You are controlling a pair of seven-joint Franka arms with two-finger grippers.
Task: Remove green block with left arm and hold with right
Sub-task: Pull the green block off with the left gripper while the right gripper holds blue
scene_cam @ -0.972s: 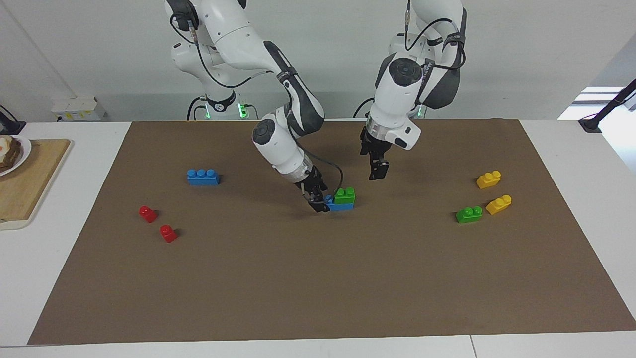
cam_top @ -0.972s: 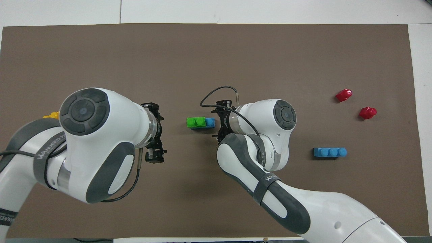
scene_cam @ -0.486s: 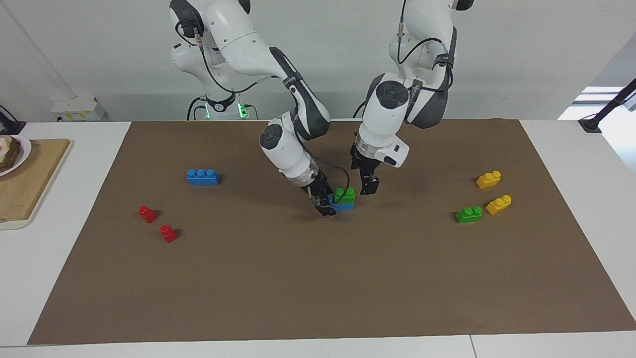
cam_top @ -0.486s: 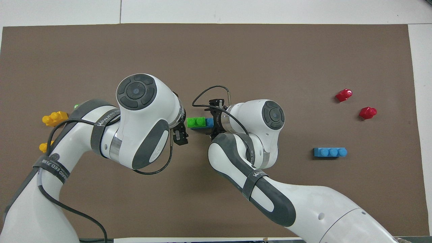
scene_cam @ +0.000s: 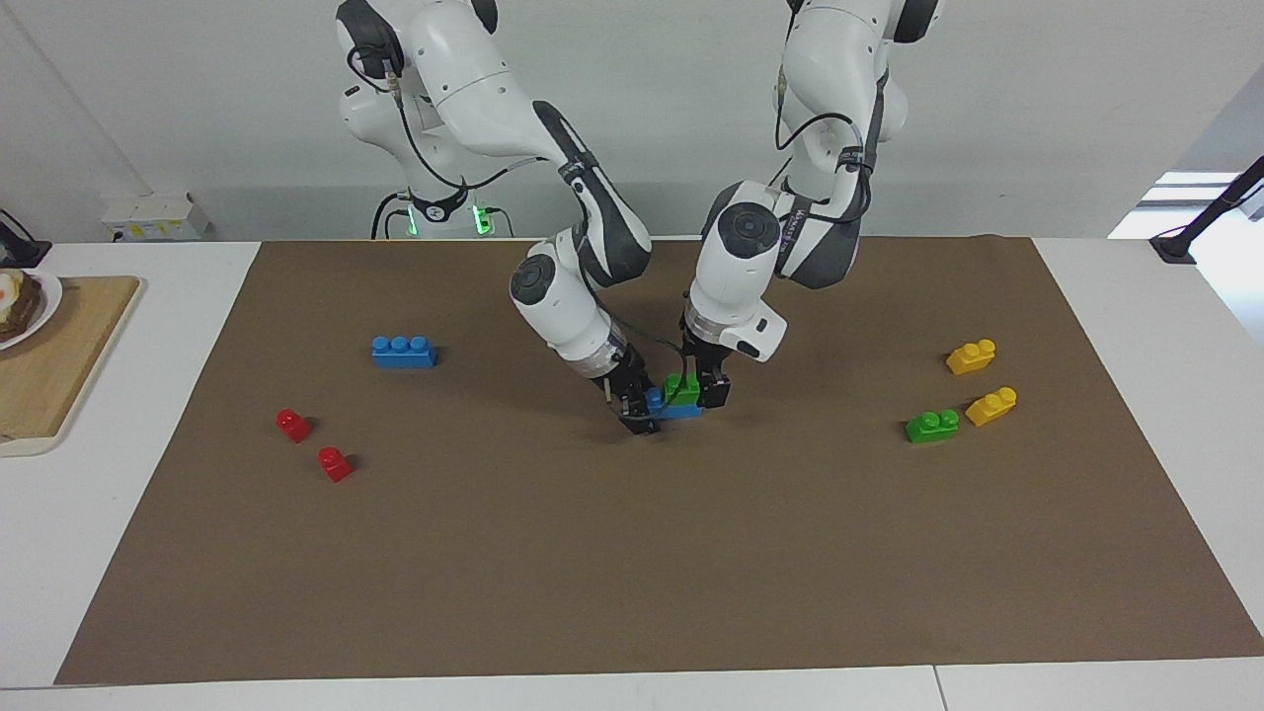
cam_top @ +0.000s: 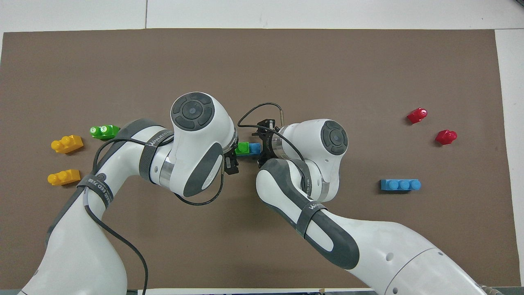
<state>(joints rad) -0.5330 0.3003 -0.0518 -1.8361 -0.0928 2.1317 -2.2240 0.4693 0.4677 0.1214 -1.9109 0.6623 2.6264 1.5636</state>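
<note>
The right end effector [scene_cam: 640, 407] is clamping down on the exposed end of the blue base brick [scene_cam: 662, 406], its fingers narrower than a second ago, though a finished grip cannot be confirmed. Just beside it, the left end effector [scene_cam: 703, 388] is arriving with fingers spread, having swung in from well apart, and is still above and beside the green block [scene_cam: 682, 388] stacked on that brick. With the base nearly braced, pulling looks imminent.
</note>
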